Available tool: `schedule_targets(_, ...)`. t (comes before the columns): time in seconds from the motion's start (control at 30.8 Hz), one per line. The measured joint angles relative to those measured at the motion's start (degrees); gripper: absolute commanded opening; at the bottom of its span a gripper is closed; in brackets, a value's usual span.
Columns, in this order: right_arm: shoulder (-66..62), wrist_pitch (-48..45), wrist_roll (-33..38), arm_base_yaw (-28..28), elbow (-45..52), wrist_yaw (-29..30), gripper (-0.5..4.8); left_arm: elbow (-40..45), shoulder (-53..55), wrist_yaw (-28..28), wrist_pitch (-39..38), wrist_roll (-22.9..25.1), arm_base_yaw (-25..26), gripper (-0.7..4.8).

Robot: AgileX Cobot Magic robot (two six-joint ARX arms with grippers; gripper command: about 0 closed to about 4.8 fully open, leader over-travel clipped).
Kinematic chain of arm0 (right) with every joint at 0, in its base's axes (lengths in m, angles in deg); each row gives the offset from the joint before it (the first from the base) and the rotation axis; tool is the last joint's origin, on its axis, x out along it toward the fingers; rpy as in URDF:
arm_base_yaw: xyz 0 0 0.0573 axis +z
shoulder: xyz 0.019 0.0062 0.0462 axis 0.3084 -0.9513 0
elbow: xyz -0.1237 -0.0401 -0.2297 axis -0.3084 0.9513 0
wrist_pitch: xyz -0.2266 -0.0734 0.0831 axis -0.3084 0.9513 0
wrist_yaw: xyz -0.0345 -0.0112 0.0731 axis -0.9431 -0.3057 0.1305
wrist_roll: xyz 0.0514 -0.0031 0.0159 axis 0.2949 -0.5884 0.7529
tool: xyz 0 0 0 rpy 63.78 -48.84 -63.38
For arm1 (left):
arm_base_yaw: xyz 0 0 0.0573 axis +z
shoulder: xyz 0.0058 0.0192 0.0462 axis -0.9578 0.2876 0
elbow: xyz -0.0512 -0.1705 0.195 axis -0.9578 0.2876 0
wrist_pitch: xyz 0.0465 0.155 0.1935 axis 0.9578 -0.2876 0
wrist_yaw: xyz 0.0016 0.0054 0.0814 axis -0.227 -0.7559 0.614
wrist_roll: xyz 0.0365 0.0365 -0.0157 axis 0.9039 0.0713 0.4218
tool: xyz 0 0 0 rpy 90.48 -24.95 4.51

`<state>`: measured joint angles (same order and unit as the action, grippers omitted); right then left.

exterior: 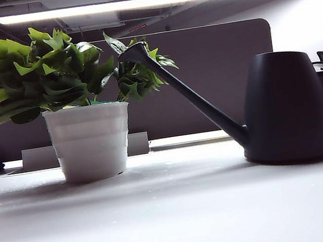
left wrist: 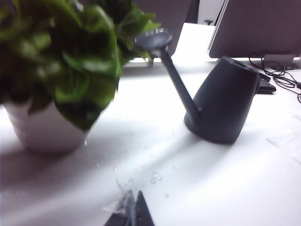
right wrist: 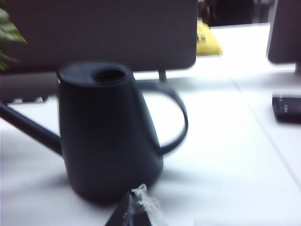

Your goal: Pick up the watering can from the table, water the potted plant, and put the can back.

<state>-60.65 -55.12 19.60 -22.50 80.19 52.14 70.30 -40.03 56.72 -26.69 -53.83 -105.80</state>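
Note:
The matte black watering can (exterior: 286, 106) stands upright on the pale table (exterior: 175, 215), and its long spout reaches up into the leaves of the potted plant (exterior: 52, 70) in a white ribbed pot. Neither gripper shows in the exterior view. In the left wrist view my left gripper (left wrist: 132, 207) is shut and empty, well above the table in front of the plant (left wrist: 61, 52) and the can (left wrist: 221, 101). My right gripper (right wrist: 136, 207) is shut, with clear film at its tips. It sits just short of the can (right wrist: 106, 132), whose looped handle is free.
Water droplets (left wrist: 155, 178) lie on the table between plant and can. A dark grey partition (exterior: 215, 71) runs behind both. A monitor (left wrist: 256, 28) and cables (left wrist: 282, 80) stand beyond the can. A yellow object (right wrist: 207, 40) and a dark device (right wrist: 287, 107) lie farther off.

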Motion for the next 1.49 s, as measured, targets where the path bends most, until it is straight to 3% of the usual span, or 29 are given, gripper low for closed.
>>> schedule_targets(0.23, 0.0, -0.7, 1.2, 0.0, 4.2, -0.4, -0.03, 13.4, -1.0, 0.1, 8.1, -1.9, 0.0, -0.06)
schedule_targets(0.39, 0.0, -2.3, 1.2, 0.0, 5.3, -2.6, -0.03, 13.2, -1.0, 2.3, 8.1, -1.8, 0.0, -0.04)
schedule_targets(0.91, 0.0, -2.3, 1.5, 0.0, 5.9, -3.8, -0.03, 13.2, -1.8, 2.0, 6.6, -1.8, 0.7, -0.04)
schedule_targets(1.04, 0.0, -2.4, 1.6, 0.0, 5.9, -4.4, -0.03, 13.2, -3.1, -0.8, 6.7, -1.8, 6.6, -0.04)
schedule_targets(1.13, 0.0, -2.4, 1.9, 0.0, 5.9, -4.9, -0.03, 13.2, -4.5, -3.7, 6.4, -1.8, 14.7, -0.04)
schedule_targets(1.36, 0.0, -2.7, 2.4, 0.0, 5.9, -5.1, -0.03, 13.1, -7.3, -3.9, 7.3, -1.8, 30.6, -0.04)
schedule_targets(1.49, 0.0, -2.7, 2.4, 0.0, 5.9, -5.5, -0.01, 13.2, -7.4, -4.0, 7.2, -1.8, 32.4, -0.04)
